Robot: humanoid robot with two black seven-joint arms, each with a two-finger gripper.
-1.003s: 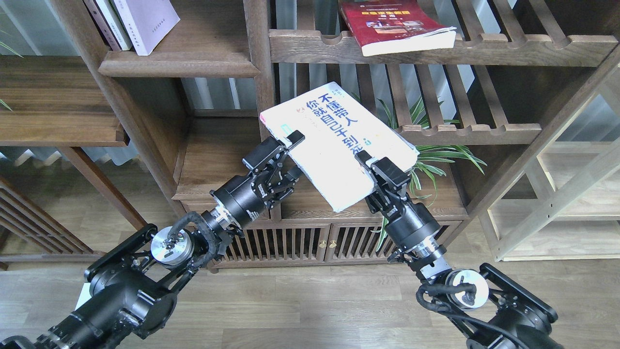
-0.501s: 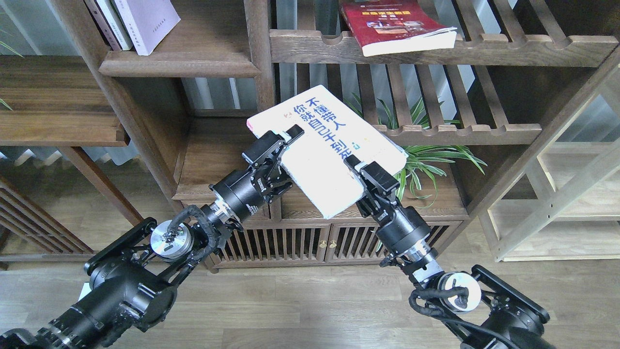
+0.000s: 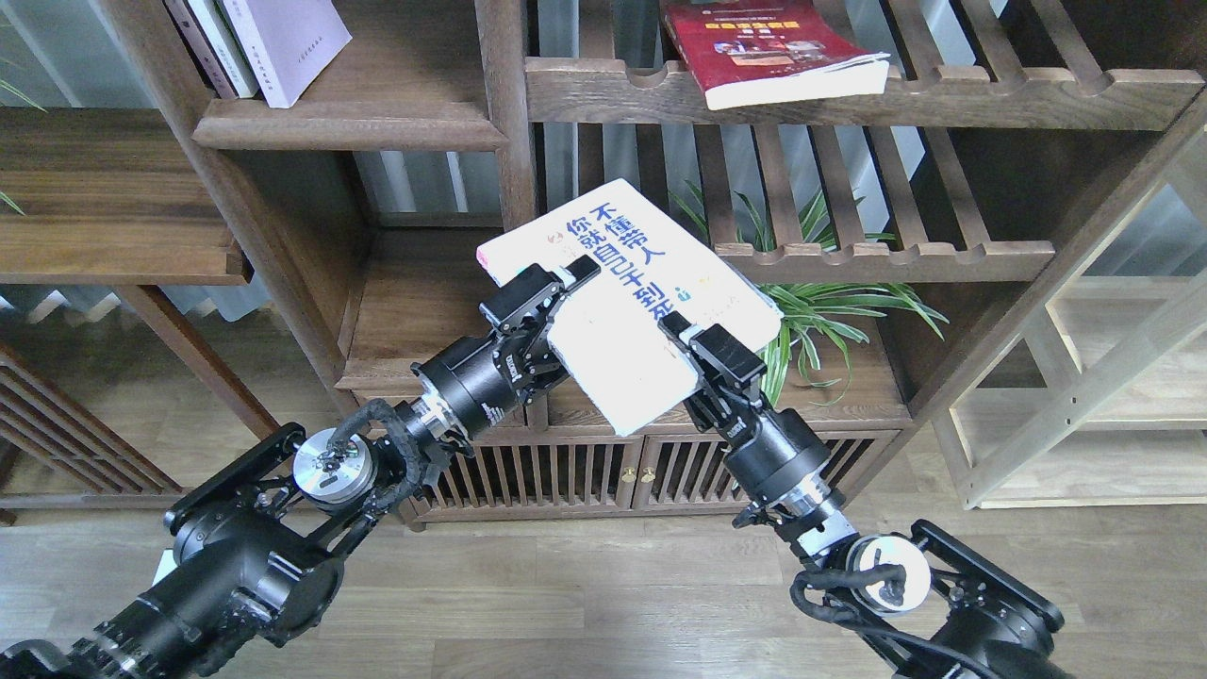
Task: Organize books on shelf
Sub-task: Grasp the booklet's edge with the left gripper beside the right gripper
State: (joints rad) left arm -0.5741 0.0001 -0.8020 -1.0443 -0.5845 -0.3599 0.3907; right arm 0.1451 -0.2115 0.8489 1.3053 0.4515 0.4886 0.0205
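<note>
**White paperback held in mid-air by the right arm**

The white book (image 3: 627,302), thick, with large blue Chinese characters on its cover, hangs tilted in front of the bookcase, resting on no board. The left jaws (image 3: 556,292) are open around its left edge, one finger lying over the cover and the other beneath. The right jaws (image 3: 684,335) grip its lower right edge, a finger pressed on the cover just below the characters.

Above and left of the left jaws is the shelf (image 3: 358,127), a solid dark-brown board with a rounded front edge. In that compartment the lavender book (image 3: 288,42) leans against two other volumes (image 3: 212,47) standing at its left side.

Above the right jaws, the dark red book (image 3: 768,47) lies flat on a slatted rack (image 3: 849,94), its pale page edge overhanging the notched front rail.

Behind the held book, right of the right jaws, a green plant (image 3: 830,302) sits in the lower compartment, its leaves reaching below a second slatted rack (image 3: 886,255).
</note>
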